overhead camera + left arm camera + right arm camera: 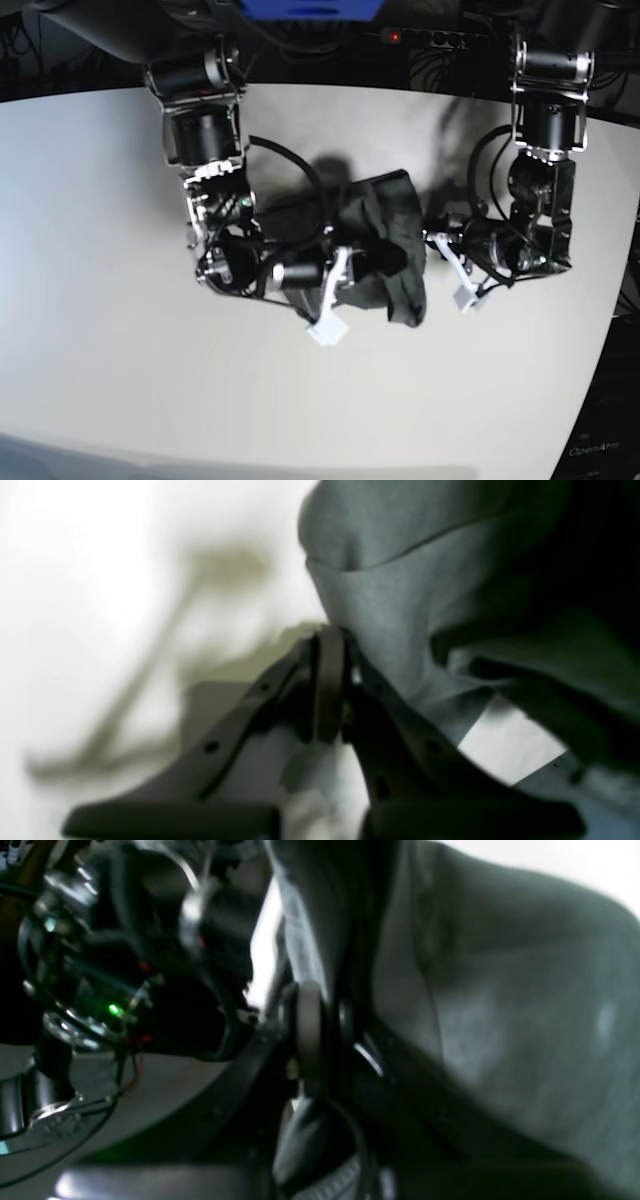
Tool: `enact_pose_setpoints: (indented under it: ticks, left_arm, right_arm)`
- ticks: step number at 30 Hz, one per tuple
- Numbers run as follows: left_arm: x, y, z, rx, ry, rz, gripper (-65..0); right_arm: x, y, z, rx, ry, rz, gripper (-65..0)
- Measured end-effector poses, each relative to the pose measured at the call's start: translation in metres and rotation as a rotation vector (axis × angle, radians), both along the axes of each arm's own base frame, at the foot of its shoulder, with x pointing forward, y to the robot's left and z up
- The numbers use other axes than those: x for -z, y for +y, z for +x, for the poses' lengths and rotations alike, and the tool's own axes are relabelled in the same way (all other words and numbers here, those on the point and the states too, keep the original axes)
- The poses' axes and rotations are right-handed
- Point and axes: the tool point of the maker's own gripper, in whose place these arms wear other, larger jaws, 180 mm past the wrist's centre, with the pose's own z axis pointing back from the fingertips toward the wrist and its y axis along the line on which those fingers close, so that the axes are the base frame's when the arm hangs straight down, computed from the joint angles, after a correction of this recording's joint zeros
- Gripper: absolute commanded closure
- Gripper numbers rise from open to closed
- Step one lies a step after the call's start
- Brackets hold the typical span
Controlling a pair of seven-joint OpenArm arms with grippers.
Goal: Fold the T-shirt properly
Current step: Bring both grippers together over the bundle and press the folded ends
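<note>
Only the right hand pinches cloth, the left hand [330, 645] shut on nothing beside the T-shirt [385, 245] bunched above the surface [100, 250]; a thin pinch could slip, dropping it crumpled.

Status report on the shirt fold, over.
Left tool shut and empty, next to the dark grey cotton T-shirt. Right tool shut on it. Shirt bunched, hanging from the right arm above the white table. Nothing in the way.
</note>
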Motion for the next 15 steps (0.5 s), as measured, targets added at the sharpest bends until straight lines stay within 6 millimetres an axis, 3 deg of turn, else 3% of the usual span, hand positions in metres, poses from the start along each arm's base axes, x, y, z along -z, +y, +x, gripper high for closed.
enact_pose_setpoints:
  ticks: [5, 15]
  left_arm:
    - [0.0, 0.001, 0.0, 0.001, 0.0, 0.002, -1.7]
    - [-0.001, 0.001, 0.0, 0.01, -0.005, 0.005, -1.7]
  right_arm:
    - [-0.007, 0.005, 0.004, -0.011, -0.024, 0.004, -0.7]
    - [-0.007, 0.032, -0.013, -0.085, -0.059, -0.005, -0.7]
